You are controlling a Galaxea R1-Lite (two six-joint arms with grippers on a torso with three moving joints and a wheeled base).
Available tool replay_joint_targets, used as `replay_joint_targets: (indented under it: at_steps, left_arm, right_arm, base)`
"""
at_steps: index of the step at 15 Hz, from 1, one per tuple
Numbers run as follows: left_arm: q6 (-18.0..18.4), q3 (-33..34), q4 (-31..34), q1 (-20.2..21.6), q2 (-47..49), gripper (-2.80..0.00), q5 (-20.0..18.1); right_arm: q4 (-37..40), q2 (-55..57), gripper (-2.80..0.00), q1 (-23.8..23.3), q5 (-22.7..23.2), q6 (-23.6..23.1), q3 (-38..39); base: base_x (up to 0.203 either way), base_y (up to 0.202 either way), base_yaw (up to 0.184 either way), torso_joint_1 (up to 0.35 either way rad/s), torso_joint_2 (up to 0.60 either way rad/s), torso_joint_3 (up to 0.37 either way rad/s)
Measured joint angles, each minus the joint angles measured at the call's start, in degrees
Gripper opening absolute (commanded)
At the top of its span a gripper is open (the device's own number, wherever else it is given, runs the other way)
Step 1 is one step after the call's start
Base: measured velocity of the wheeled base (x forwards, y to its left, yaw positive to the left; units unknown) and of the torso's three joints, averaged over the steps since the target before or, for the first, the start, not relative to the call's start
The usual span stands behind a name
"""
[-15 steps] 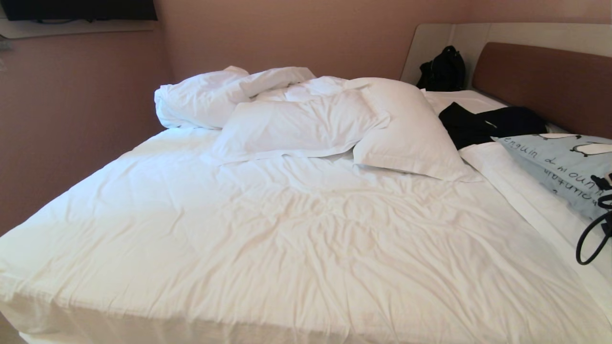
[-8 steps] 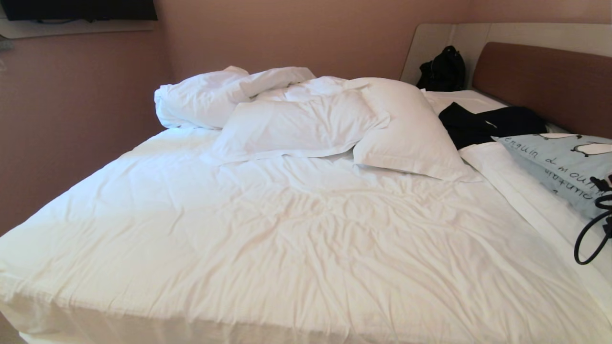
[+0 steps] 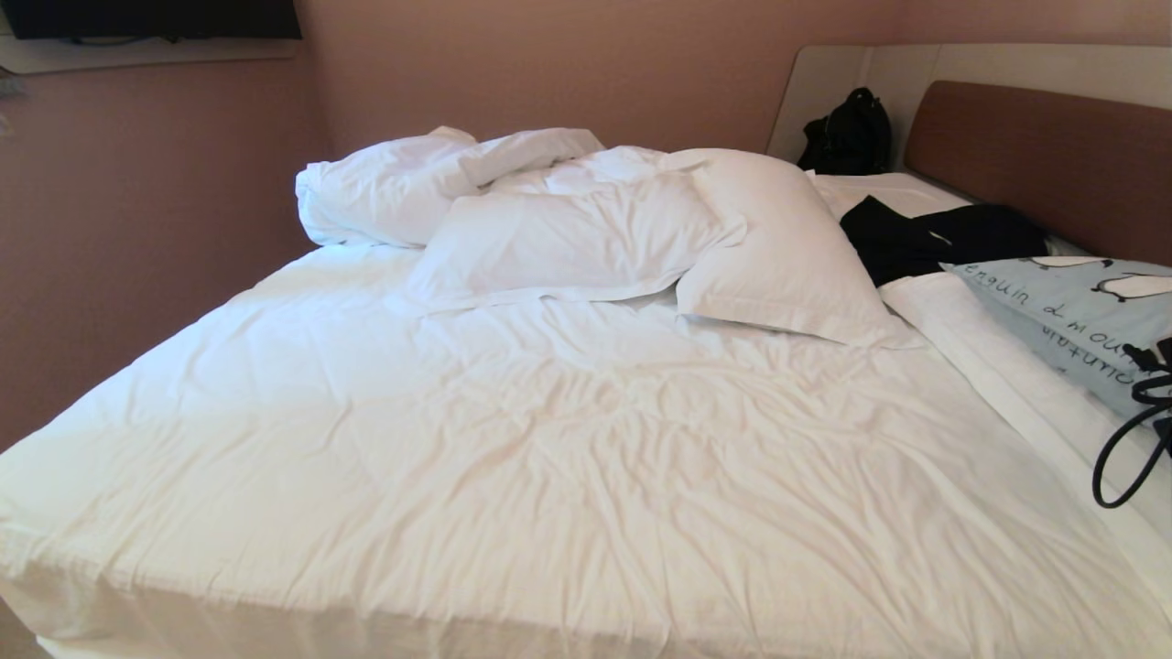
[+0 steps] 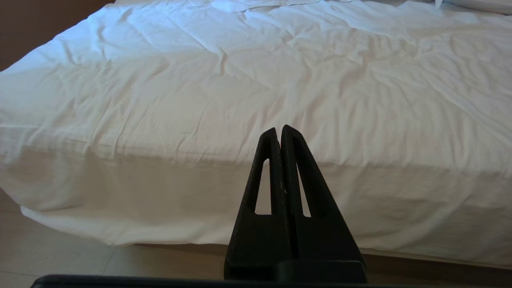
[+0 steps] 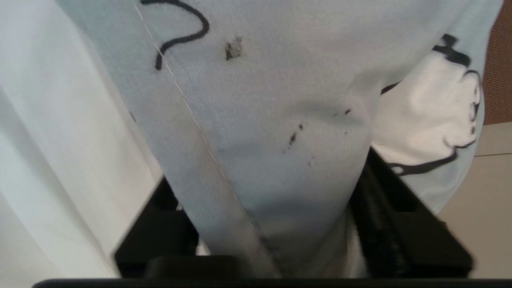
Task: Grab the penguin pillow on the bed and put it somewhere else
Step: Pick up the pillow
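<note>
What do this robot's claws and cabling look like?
The left claw is matte black, with two tapering triangular fingers, each pierced by a long slot. The right claw shows blocky black fingers. A thin black cable loops at the head view's right edge.

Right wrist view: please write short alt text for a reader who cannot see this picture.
A fold of the light-blue penguin pillow fills the gap between the two black fingers of the right end effector, which press on it from both sides. A printed penguin shows at one edge, and white bedding lies beside the pillow.
</note>
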Motion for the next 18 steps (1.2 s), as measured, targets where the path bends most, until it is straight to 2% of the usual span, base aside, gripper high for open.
replay_joint_targets:
  at_steps: [11,14,18]
  left_arm:
    - [0.0,0.0,0.0,0.0,0.0,-2.80,0.0]
    - [0.0,0.0,0.0,0.0,0.0,-2.80,0.1]
    - [0.0,0.0,0.0,0.0,0.0,-2.80,0.0]
  right_arm:
    - [-2.5,-0.4,-2.80,0.0,0.6,1.0,-1.3]
    - [-2.1,-3.1,-2.80,0.8,1.7,2.7,-0.9]
    - [-0.7,-8.5,-2.80,4.2,3.6,6.3,-0.1]
  base:
    - [0.000,0.000,0.000,0.000,0.00,0.000]
    - [0.000,0.000,0.000,0.000,0.00,0.000]
    - [0.000,0.000,0.000,0.000,0.00,0.000]
